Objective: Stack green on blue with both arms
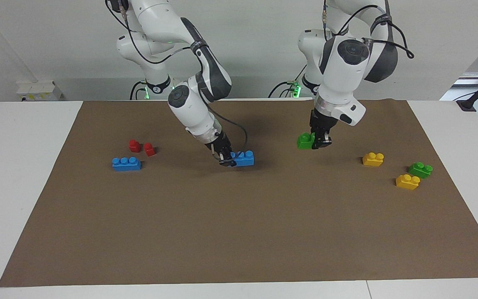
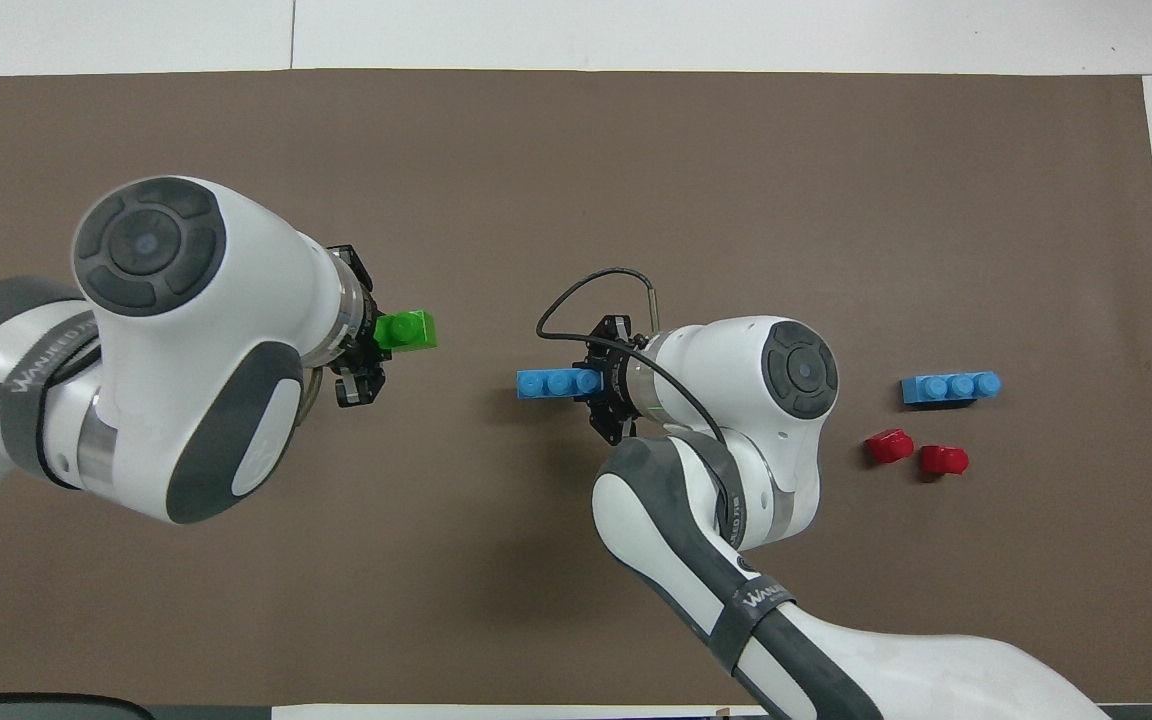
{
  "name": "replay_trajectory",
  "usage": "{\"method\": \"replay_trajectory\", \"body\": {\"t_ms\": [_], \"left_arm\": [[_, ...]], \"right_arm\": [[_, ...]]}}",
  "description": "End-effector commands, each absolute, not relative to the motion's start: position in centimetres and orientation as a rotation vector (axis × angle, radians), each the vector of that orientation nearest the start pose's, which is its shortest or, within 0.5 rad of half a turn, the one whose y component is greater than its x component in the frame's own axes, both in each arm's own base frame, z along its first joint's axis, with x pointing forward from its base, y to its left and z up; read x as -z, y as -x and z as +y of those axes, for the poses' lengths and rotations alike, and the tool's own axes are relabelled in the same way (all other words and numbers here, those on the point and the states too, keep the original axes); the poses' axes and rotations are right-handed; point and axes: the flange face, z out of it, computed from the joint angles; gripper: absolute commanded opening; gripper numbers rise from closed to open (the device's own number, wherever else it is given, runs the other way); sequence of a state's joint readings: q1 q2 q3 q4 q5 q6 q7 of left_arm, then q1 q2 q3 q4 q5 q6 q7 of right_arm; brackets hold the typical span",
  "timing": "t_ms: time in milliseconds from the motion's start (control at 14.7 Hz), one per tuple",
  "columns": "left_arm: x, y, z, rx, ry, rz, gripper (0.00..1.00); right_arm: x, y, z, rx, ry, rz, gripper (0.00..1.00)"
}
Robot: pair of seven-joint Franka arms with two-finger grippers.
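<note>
— Green brick (image 1: 305, 141): where was it, and which of your grippers had it?

— My left gripper (image 1: 320, 142) had it, fingers clamped tight on one end, so the brick stuck out sideways from the tips toward my right arm. It hung in the air over the brown mat (image 1: 239, 232), touching nothing else.

— And the blue one?

— My right gripper (image 1: 225, 160) was shut on the end of a blue brick (image 1: 243, 158) near the middle of the mat. That brick was held a little above the mat's surface, studs up, its free end pointing toward my left gripper. The green brick and this blue brick were apart, with bare mat between them.

— What else lay around your tools?

— Out past my right gripper, toward the right arm's end of the table, sat a second blue brick (image 1: 126, 163), with two red bricks (image 1: 141, 147) just beside it, a little nearer to me. Past my left gripper, toward the left arm's end, lay two yellow bricks (image 1: 373, 159) and a second green brick (image 1: 420, 169), grouped close together. None of those was touched by either gripper.
</note>
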State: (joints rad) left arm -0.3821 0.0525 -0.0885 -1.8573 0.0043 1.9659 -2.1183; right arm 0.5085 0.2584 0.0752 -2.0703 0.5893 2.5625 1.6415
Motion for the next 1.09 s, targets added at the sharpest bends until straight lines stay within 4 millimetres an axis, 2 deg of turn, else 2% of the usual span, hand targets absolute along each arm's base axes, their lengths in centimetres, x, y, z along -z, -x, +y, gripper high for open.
{"method": "replay_trajectory", "body": {"t_ms": [0,136,477,681,1021], "left_arm": [[-48.2,-48.9,-27.4,-0.027,-2.047,2.277,0.0],[-47.3,-47.7,-29.0,-0.029,-2.053,2.258,0.0],[-43.9,-45.1,-31.5,-0.064,-2.059,2.242,0.0],[-43.2,-44.5,-32.3,-0.069,-2.044,2.24,0.0],[-41.0,-43.7,-34.5,-0.131,-2.003,2.243,0.0]], "right_arm": [[-31.7,-50.2,33.1,-0.351,1.965,1.91,0.0],[-30.9,-50.0,33.5,-0.36,1.937,1.927,0.0],[-29.3,-49.7,32.7,-0.383,1.882,1.985,0.0],[-28.5,-49.4,32.1,-0.36,1.87,2.0,0.0],[-28.5,-49.3,32.2,-0.36,1.871,2.0,0.0]]}}
